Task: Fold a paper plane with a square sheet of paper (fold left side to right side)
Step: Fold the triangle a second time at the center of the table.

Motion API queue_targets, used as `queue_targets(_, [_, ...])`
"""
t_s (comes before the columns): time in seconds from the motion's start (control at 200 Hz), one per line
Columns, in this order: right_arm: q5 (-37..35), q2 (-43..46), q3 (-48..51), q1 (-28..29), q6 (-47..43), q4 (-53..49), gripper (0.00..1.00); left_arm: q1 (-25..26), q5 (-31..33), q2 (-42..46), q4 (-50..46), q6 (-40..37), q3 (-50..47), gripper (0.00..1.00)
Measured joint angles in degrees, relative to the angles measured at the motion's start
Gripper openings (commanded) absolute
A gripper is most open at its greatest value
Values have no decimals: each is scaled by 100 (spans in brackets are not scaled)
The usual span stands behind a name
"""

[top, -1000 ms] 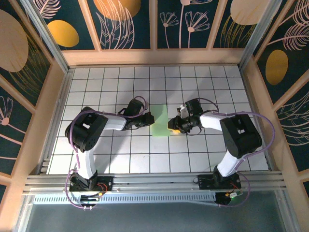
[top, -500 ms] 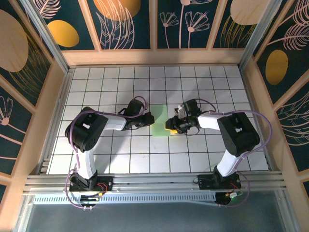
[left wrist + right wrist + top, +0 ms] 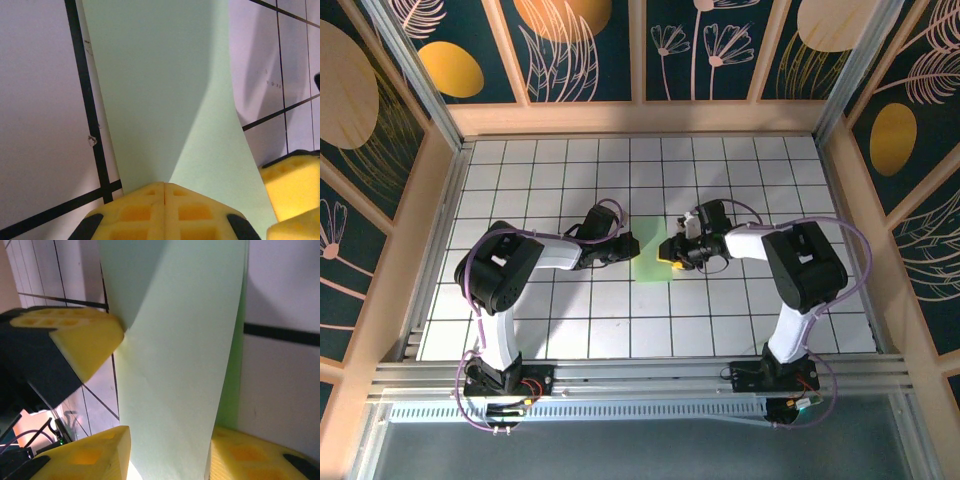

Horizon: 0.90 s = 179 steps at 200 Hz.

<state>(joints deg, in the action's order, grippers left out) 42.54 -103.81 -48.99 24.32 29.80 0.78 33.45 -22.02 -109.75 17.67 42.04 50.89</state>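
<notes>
Mid-table, the left tool (image 3: 165,210) is clenched, its yellow tips (image 3: 135,205) meeting at the left edge of the square sheet of paper (image 3: 651,262). Opposite it, the right tool (image 3: 167,455) is released, jaws parted astride the sheet's raised, curling right flap. Beyond them, the gridded table (image 3: 560,170) runs to a wooden wall (image 3: 640,118).

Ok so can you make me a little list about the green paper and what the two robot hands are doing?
paper: square sheet of paper, pale green, on the white grid table between the two arms
paper shape: bent and curving, not lying flat
left gripper: shut, yellow tips at the paper's left side
right gripper: jaws apart, the paper running between its fingers
plane: no pointed dart shape yet
</notes>
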Motion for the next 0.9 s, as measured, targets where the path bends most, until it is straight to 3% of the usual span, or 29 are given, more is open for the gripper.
queue_targets(0.405, [125,-511,-546,-238,35,140,35,0,0,0,2,0,0,0])
queue_targets(0.631, [166,-699,-713,-345,26,214,26,7,13,11,-2,0,0,0])
queue_targets(0.896, [133,-704,-713,-376,-118,155,10,33,326,249,-264,-203,0,19])
